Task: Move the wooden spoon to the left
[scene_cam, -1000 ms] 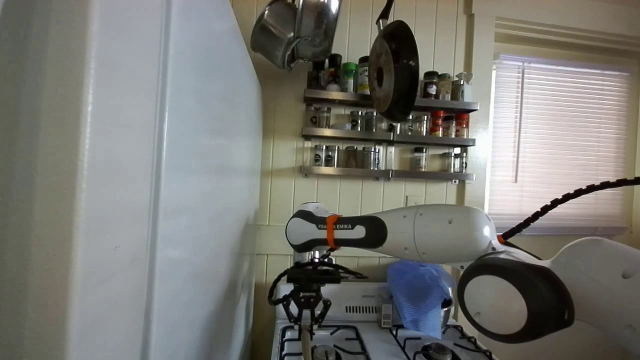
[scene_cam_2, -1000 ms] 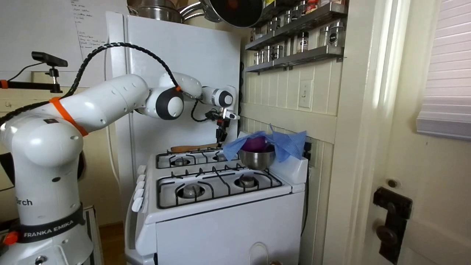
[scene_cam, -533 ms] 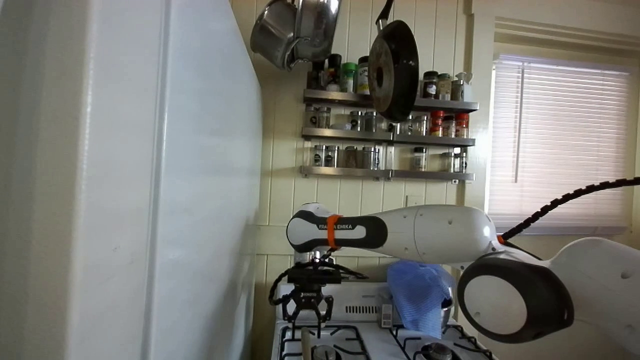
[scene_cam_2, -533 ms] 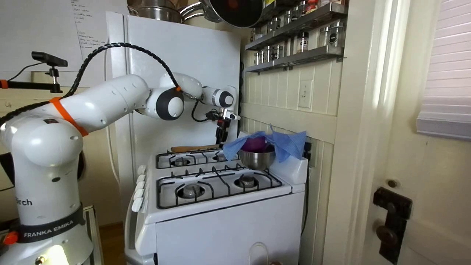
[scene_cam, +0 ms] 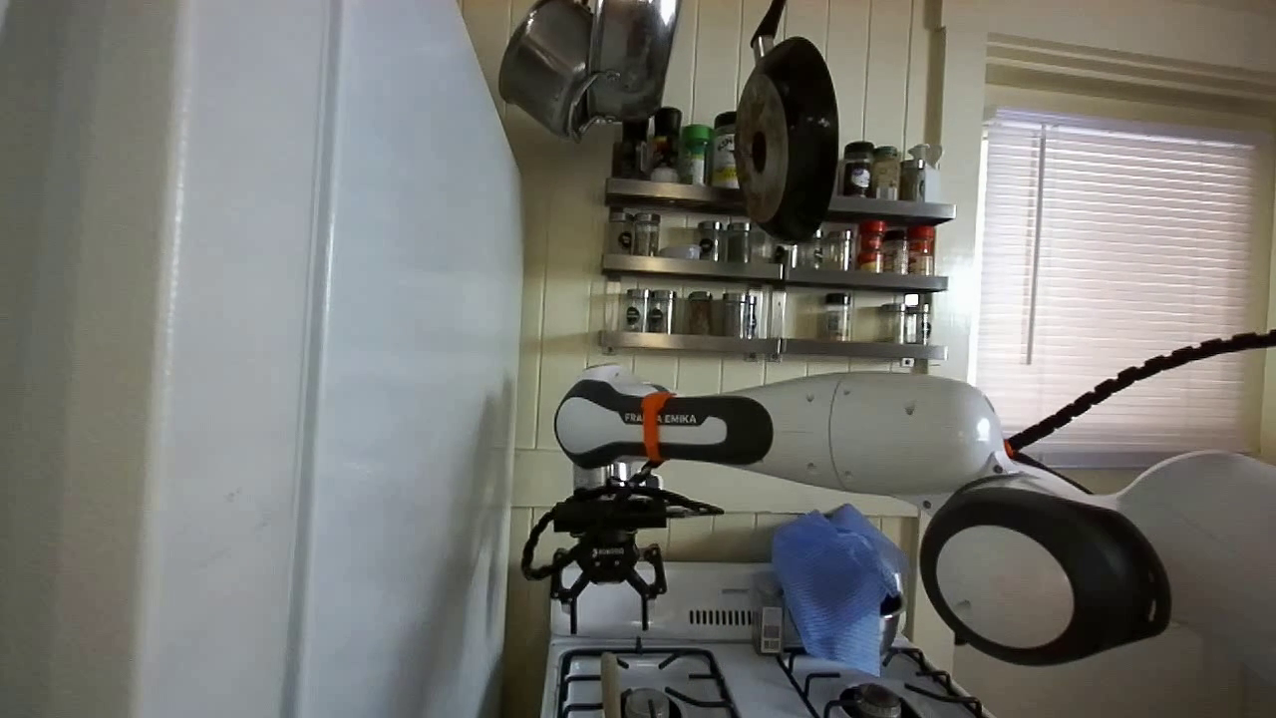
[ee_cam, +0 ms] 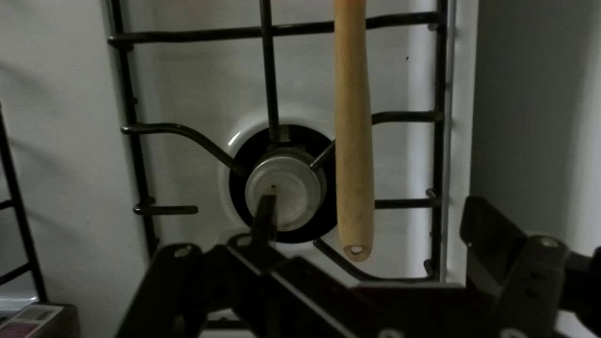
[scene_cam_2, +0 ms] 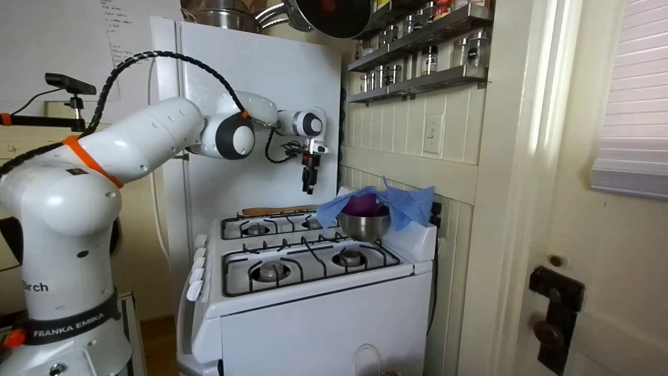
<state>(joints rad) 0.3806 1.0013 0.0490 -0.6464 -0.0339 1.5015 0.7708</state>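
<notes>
Fridge (scene_cam_2: pixel 292 73): standing on the far side in an exterior view.
Stove (scene_cam_2: pixel 323 318): standing on the near side of the fridge, carrying black grates (ee_cam: pixel 188 35).
Robot arm (scene_cam_2: pixel 146 137): standing at the left in an exterior view, spanning over to the far half of the stove.
Shelves (scene_cam: pixel 688 344): running along the cream wall (scene_cam: pixel 743 399), spice jars (scene_cam: pixel 837 317) standing on them.
Frying pan (scene_cam: pixel 797 140): hanging in front of the shelves.
Bowl (scene_cam_2: pixel 364 227): sitting toward the right of the stove top in an exterior view, blue cloth (scene_cam_2: pixel 415 206) draping over its rim, something purple (scene_cam_2: pixel 359 204) showing inside.
Wooden spoon (ee_cam: pixel 354 141): lying on the grate at the fridge side, running just right of the burner cap (ee_cam: pixel 284 192) in the wrist view.
Gripper (scene_cam: pixel 609 628): hovering above the spoon's handle end, apart from it.
Small box (scene_cam: pixel 770 630): standing just left of the cloth in an exterior view.
Fingers (ee_cam: pixel 490 225): standing apart, gap showing between them.
</notes>
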